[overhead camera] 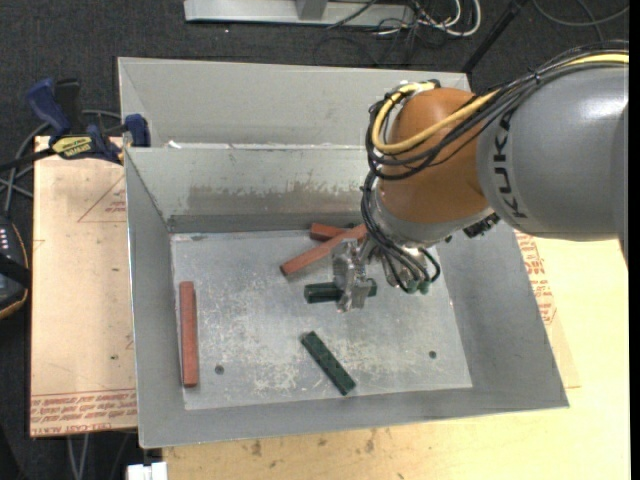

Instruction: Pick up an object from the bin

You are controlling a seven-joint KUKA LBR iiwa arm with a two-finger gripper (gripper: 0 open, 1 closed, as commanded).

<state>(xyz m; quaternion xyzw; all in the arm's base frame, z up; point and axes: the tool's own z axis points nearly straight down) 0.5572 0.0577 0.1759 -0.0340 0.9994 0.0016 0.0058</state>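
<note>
Down near the bin floor: the gripper hangs low in the grey metal bin, under the arm's orange wrist cover.
Gripper state: from where I stand I cannot tell whether it is spread or closed; its tip is a tangle of metal and cable.
Nearest thing: a dark green block lies right at the gripper, showing on both sides. Its middle is right against the gripper, but I cannot say whether they touch.
Block's look: a dark, squared-off bar, about as long as the other green piece. It lies flat on the floor with its length running past the gripper.
Progress: every piece I can see rests on the bin floor, so I judge the pick not yet done, though the arm is down at grasping height.
Left to do: get a firm hold on one piece and raise it clear of the bin.
Beyond the gripper: two reddish-brown sticks lie toward the back wall, one slanting, one partly under the wrist.
In front of the gripper: another dark green stick lies apart.
Far to the gripper's left: a long reddish-brown stick lies by the side wall.
</note>
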